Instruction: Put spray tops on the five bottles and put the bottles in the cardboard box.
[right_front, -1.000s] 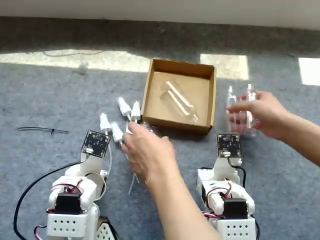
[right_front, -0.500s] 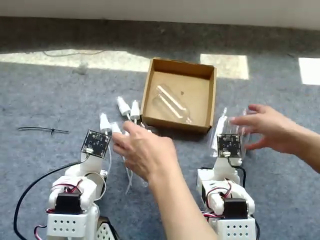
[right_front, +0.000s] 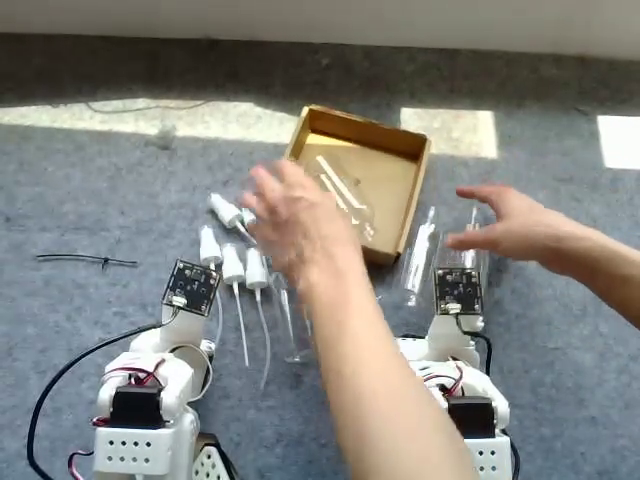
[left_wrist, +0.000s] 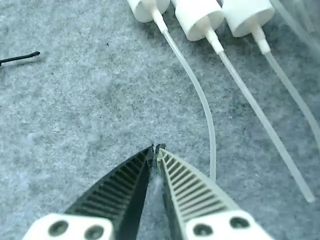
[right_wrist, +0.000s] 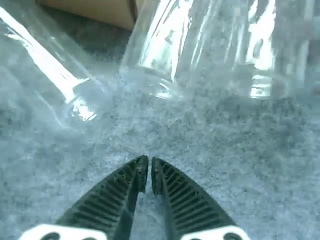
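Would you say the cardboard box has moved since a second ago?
Yes. The cardboard box turned clockwise; its near corner swung left, away from the right arm.

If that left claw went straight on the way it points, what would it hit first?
Probably the grey carpet just ahead of the left gripper. Farther along lies a white spray top, though depth is unclear.

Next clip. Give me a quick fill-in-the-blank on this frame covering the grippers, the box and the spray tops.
1. The left gripper and the right gripper are both ____, gripping nothing.
2. The cardboard box has a clear ____ lying in it.
3. The spray tops beside the left arm are ____ in colour.
Missing words: shut; bottle; white.
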